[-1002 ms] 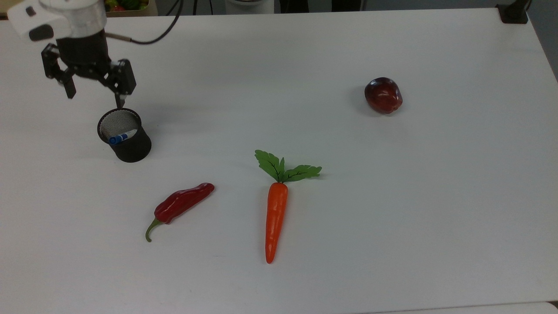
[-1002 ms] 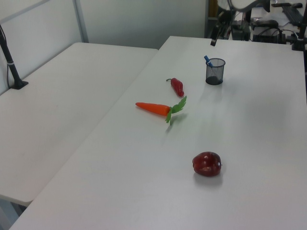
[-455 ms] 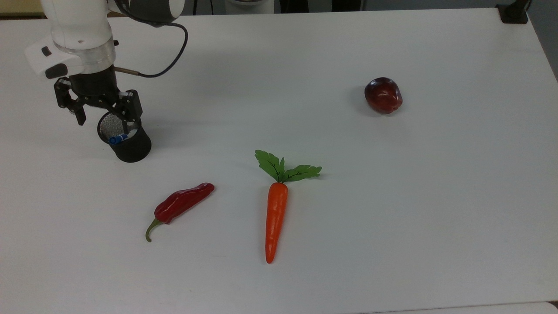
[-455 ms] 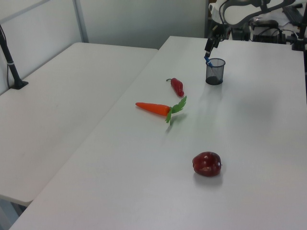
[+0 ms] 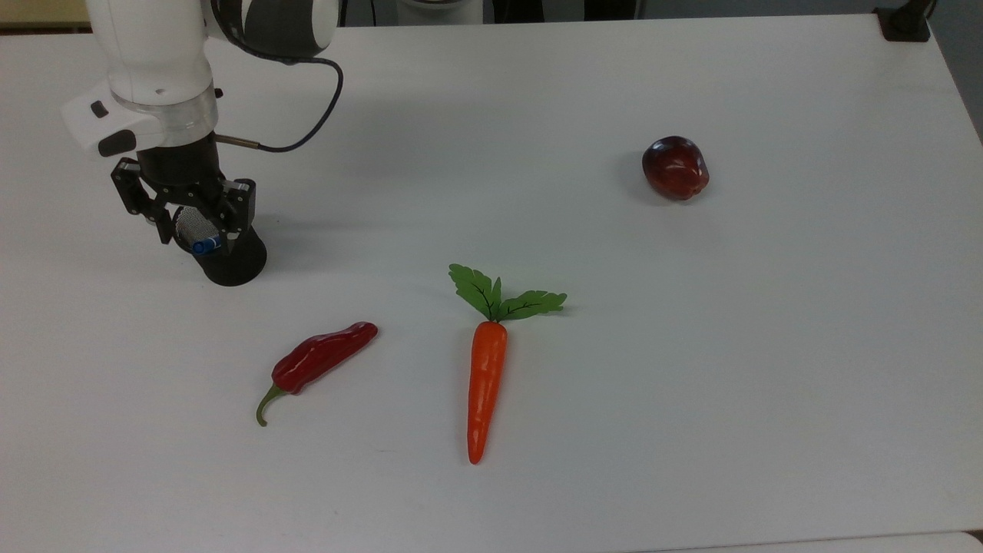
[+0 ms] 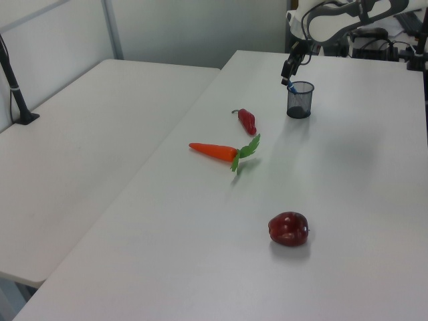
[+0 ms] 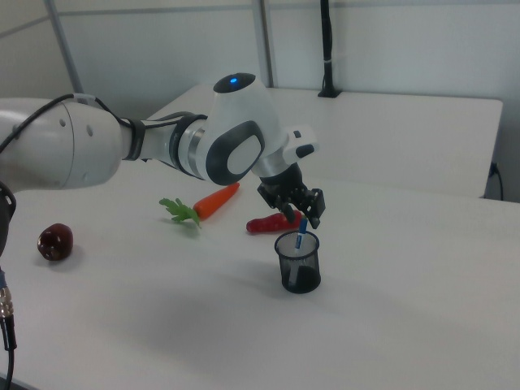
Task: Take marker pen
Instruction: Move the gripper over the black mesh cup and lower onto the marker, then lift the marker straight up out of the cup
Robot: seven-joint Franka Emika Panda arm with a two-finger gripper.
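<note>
Counter (image 5: 691,399): 1 marker pen (image 5: 203,246) upright in 1 black mesh cup (image 5: 230,265), hand (image 5: 198,228) w/ fingers apart straddling its tip; 1 carrot (image 5: 484,384), 1 chili (image 5: 319,357) at cup's 5 o'clock, 1 apple (image 5: 676,167).

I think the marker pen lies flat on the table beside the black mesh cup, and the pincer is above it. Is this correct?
Not quite. The marker pen stands inside the black mesh cup, its blue tip leaning over the rim, as the right view shows. The pincer is indeed above it.

Two white tables (image 6: 100,134) side by side; pale partition wall (image 7: 390,49) behind.
</note>
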